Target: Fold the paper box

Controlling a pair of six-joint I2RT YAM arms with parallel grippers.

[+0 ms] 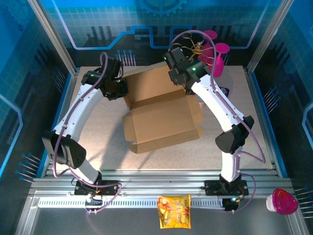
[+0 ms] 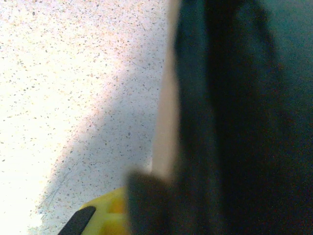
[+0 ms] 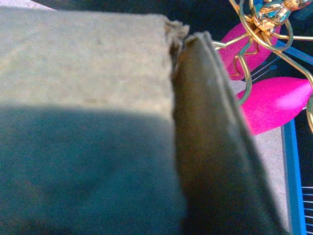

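Two tools sit at the far end of the paper box (image 1: 161,117) of plain brown corrugated cardboard. It lies open and half-formed in the middle of the speckled white table (image 1: 98,127), tray part toward the arm bases, large rear flap at the far side. Left tool (image 1: 120,90) is at the left end of that rear flap, touching the cardboard; black housing covers the fingers from above, so cannot tell how far open it is. Right tool (image 1: 184,83) is at the flap's far right corner, against the cardboard; opening also cannot tell. Left wrist view: a pale cardboard edge (image 2: 165,117) runs up the frame beside a dark blurred mass on the right, table on the left, a yellow-and-black part (image 2: 105,218) at the bottom, unclear what. Right wrist view: a cardboard panel (image 3: 83,63) very close, frayed at its top corner, with a dark blurred flap or finger just beside it, can't tell which; behind are glossy pink shapes (image 3: 276,103) and a gold wire ornament (image 3: 266,17). Top view adds a yellow snack bag (image 1: 174,211) on the near rail between the bases and a pink-lidded cup (image 1: 282,200) at near right.
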